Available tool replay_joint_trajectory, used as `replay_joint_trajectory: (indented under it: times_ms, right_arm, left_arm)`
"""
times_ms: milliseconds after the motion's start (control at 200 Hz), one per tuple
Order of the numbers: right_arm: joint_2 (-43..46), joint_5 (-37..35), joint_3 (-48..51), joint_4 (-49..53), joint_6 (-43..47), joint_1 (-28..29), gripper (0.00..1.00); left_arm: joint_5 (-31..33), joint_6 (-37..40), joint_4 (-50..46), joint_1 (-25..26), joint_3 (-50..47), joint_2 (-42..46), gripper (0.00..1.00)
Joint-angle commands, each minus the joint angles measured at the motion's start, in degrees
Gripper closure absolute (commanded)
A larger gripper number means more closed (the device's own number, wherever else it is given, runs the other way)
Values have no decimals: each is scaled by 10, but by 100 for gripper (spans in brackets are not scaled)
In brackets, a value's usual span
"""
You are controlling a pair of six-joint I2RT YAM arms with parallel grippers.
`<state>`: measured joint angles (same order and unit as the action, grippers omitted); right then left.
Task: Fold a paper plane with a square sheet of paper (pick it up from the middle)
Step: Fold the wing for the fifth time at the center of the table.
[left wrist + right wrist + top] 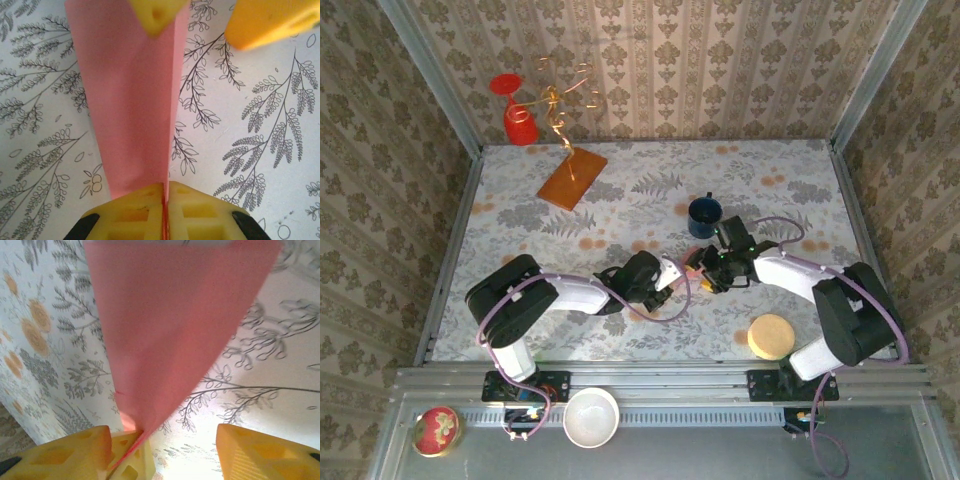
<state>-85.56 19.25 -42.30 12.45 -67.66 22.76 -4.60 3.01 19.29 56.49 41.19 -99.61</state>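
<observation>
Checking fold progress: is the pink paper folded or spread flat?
Folded: the sheet of paper tapers to a narrow point, two layers meeting where the shut left end effector pinches it.

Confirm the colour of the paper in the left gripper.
Plain pink paper, no pattern; clearest in the left wrist view.

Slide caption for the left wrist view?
Left gripper shut on folded pink paper sheet over leaf-print table.

Sheet of paper [130, 100]: pink, smooth, folded into long tapering wedge. Left wrist view: runs from bottom centre to top of frame, narrow end pinched in left gripper [164, 195], above table.
</observation>
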Motion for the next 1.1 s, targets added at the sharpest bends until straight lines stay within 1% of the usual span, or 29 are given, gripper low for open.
replay_joint_trajectory:
  times_ms: [0,155,340,420,450,590,725,835,1095]
  right_arm:
    - [28,-36,10,36,19,-14,37]
    - [44,-52,17,46,32,-28,35]
    - [54,-66,24,51,50,-37,34]
    - [55,-70,29,47,59,-42,34]
    - [74,-70,33,43,64,-43,33]
    - [87,-69,47,15,100,-45,33]
    - [89,-49,59,-16,135,-45,32]
    - [89,-22,73,-50,153,-45,31]
    - [73,9,77,-79,193,-16,31]
  left_arm:
    - [-41,-16,-16,-8,-6,-4,90]
    - [-78,-22,-40,-18,4,-13,91]
    - [-132,-50,-73,-39,23,-16,93]
    - [-133,-63,-112,-48,42,-15,95]
    - [-138,-68,-126,-51,49,-15,95]
    - [-149,-107,-190,-65,83,-18,98]
    - [-145,-148,-255,-70,123,-34,99]
    - [-153,-173,-288,-71,148,-41,99]
    - [-212,-247,-295,-91,169,-47,99]
